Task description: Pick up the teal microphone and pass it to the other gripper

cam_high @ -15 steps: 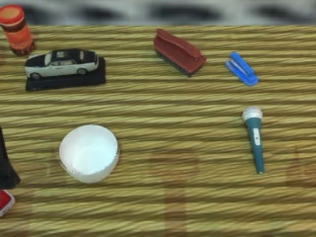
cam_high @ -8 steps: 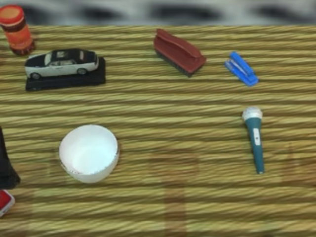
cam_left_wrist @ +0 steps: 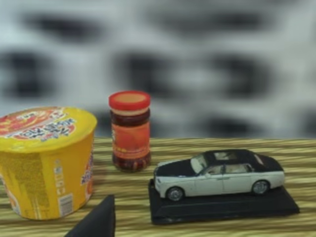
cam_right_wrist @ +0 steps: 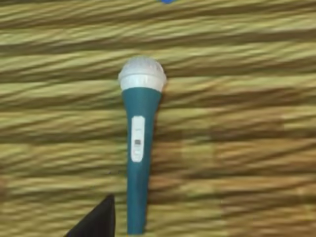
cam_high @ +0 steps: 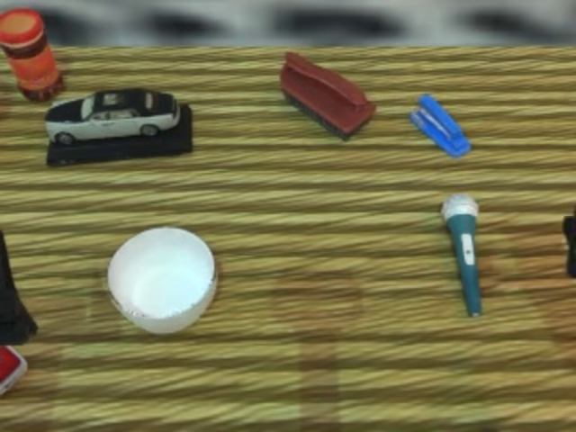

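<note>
Table (cam_high: 360, 360) bare around the teal microphone (cam_high: 466, 252).

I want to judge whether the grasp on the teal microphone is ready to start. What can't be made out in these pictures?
- Right gripper: top view's right edge cuts it to a dark sliver; fingers unreadable.
- Left gripper: cut by the top view's left edge; one dark fingertip in its wrist view.
- Yellow cup: outside the top view.
</note>
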Motion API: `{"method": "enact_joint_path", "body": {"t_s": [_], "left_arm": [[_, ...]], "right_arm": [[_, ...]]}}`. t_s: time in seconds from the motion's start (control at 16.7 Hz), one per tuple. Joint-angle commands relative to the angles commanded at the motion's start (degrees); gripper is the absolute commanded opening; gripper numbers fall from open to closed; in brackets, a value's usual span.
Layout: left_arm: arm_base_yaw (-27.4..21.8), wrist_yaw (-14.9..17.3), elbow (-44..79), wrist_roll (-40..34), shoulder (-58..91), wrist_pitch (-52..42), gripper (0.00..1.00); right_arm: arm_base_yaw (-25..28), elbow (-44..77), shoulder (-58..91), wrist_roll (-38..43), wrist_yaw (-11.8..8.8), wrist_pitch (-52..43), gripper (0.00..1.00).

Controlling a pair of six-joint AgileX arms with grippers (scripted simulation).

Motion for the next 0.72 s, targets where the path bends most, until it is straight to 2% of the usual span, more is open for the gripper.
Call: {"method": "enact_joint_path", "body": {"t_s": [0.36, 0.72], "left_arm": [[0.00, 0.00, 0.00, 0.00, 0.00, 0.00, 1.00], [0.00, 0.00, 0.00, 0.00, 0.00, 0.00, 1.00]], "right_arm": [[7.02, 20.02, 33.80, 7.32, 0.69, -15.47, 1.00], [11.37, 33.80, 51.22, 11.94, 1.01, -23.58, 1.00]]}}
